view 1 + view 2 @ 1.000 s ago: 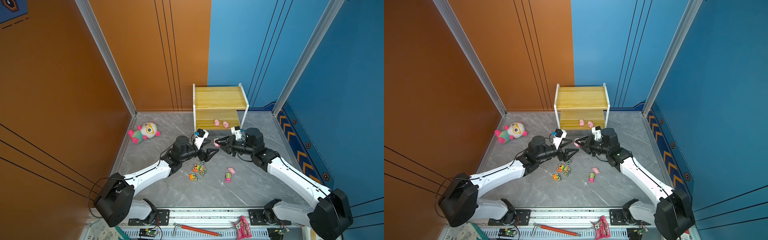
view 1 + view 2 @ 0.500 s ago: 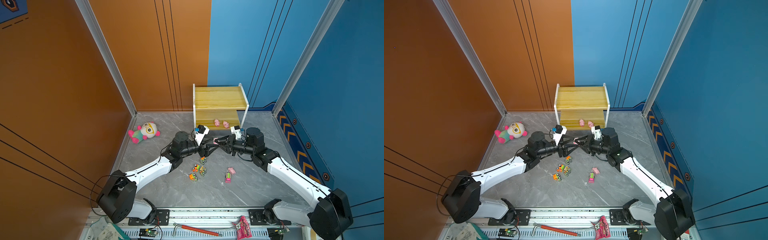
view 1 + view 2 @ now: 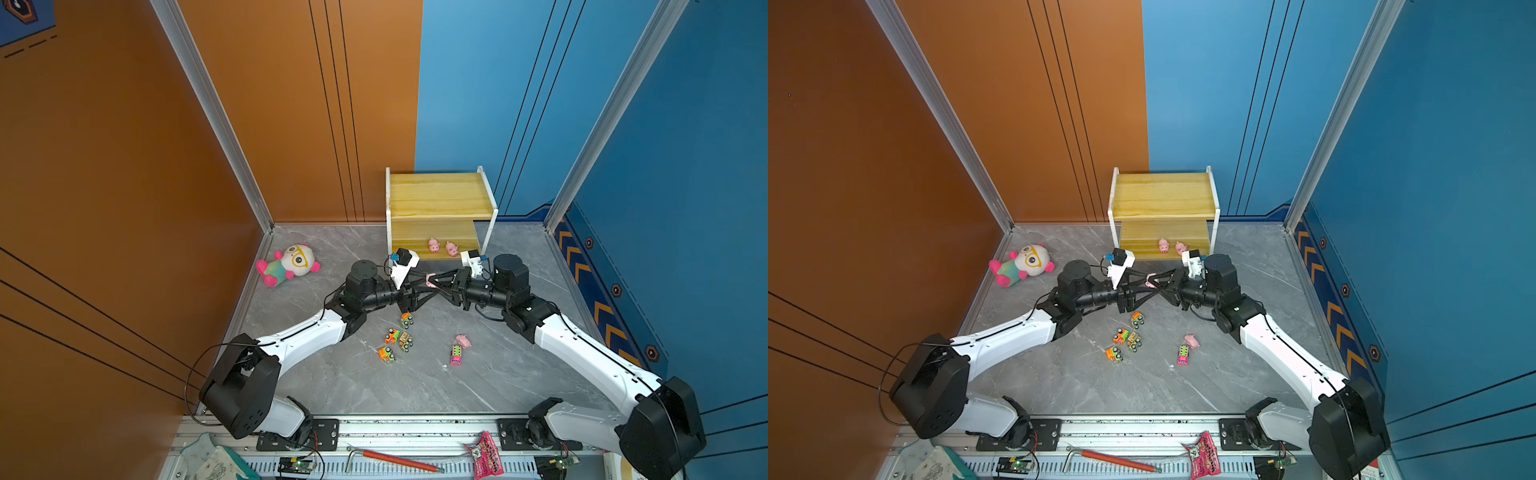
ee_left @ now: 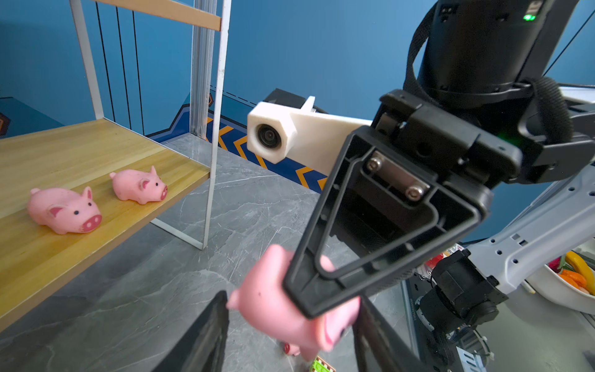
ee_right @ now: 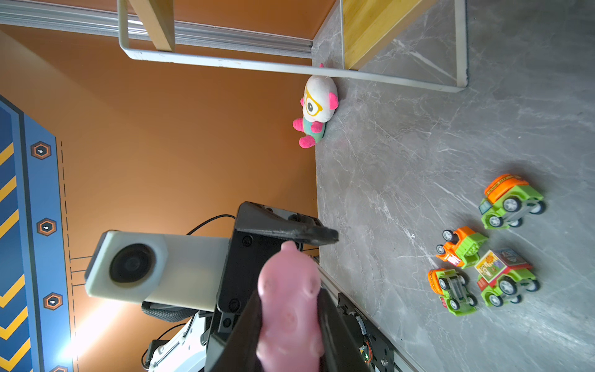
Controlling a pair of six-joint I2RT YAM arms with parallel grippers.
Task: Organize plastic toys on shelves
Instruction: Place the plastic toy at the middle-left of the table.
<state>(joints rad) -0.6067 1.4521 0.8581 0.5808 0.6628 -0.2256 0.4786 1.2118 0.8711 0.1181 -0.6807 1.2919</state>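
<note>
Pink pig (image 4: 277,309) hangs clamped in right fingers (image 5: 338,335), left fingers (image 4: 206,341) bracketing it, grip unclear, between shelves (image 3: 440,195) and trucks (image 3: 393,336).

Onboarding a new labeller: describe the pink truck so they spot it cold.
From the wooden shelf at the back wall, come toward the robot across the grey floor. On the robot's right of the four orange-and-green trucks lies a loose pink pig. The pink truck sits just nearer the robot, the only pink vehicle.
</note>
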